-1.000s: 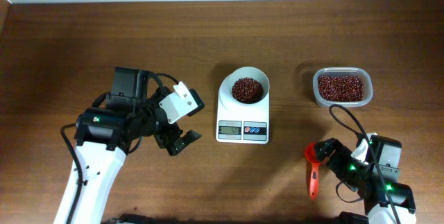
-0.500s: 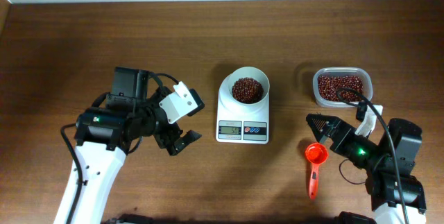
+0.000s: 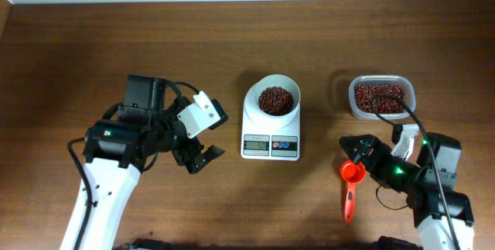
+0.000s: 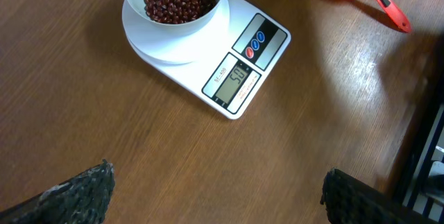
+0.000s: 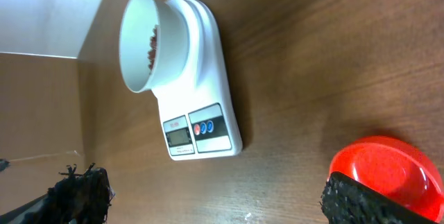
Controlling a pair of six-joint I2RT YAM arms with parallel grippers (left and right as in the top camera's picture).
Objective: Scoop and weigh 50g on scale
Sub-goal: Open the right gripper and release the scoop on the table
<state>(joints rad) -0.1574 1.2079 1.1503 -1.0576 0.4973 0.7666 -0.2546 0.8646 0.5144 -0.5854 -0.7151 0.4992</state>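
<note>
The small white rounded-rectangular digital kitchen scale (image 3: 271, 138) is located at the table centre. A round white bowl of red-brown beans (image 3: 277, 100) is seated on its platform. Its grey display (image 4: 234, 80) appears to read fifty, so the weighing is judged essentially complete. A clear plastic tub of red-brown beans (image 3: 380, 97) stands at 2 o'clock from the scale, well apart. A red plastic measuring scoop (image 3: 353, 174) lies flat on the brown wooden table (image 3: 232, 41) at 4 o'clock, free of both grippers.

The right gripper (image 3: 354, 149) is positioned well above the scoop's cup, jaws spread wide and holding nothing. The left gripper (image 3: 203, 157) is positioned at 8 o'clock from the scale, jaws likewise fully apart and empty.

The step in hand is judged to be the right arm's approach to the scoop. The gripper should be lowered to the scoop with care, so that the scoop is not nudged. The scale and bowl must not be brushed, since contact would disturb the reading.
</note>
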